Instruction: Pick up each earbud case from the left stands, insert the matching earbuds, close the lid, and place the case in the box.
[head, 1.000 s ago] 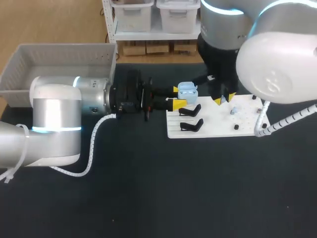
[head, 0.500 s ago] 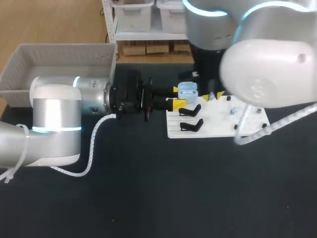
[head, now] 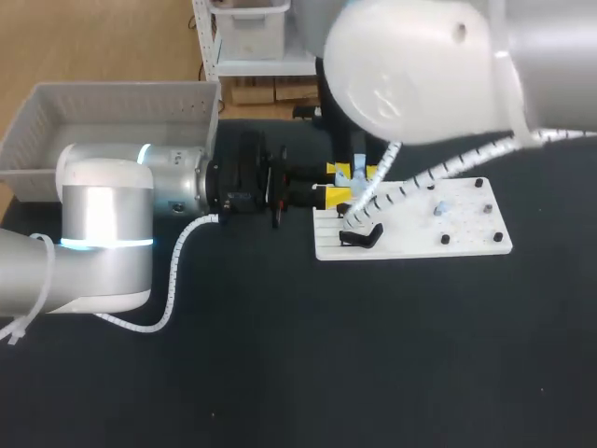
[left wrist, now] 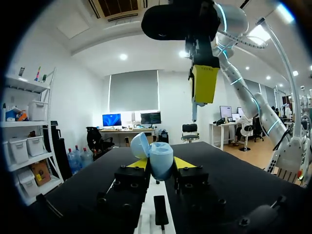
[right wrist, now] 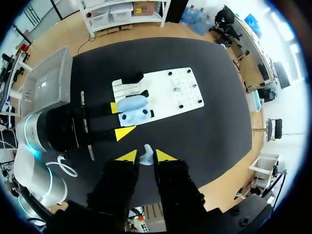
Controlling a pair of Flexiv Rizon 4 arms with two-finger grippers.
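Left wrist view shows the light blue earbud case [left wrist: 161,160] gripped between the two yellow tips of the left end effector [left wrist: 157,164], one tip pressed against each side of it, with its lid [left wrist: 139,145] swung open and leaning to one side. Above and a little beyond the case hangs a yellow fingertip [left wrist: 204,84] of the other arm, pointing down and well clear of it. From the right wrist view the open case [right wrist: 132,111] lies straight ahead of the right end effector [right wrist: 146,156], whose fingers are closed to a narrow gap on a small pale earbud [right wrist: 146,154] pinched at the tips. The case is held at the edge of the white board [right wrist: 161,97], just beside a black stand [right wrist: 131,78], while a second earbud [right wrist: 178,89] sits among the small black pegs farther along the board. In the head view the left arm [head: 103,233] stretches level across the desk [head: 326,355] to the board's near end, and the right arm [head: 420,65] crosses above it, hiding most of the case. Behind the left arm, at the desk's far left corner, stands the grey box [head: 112,93].
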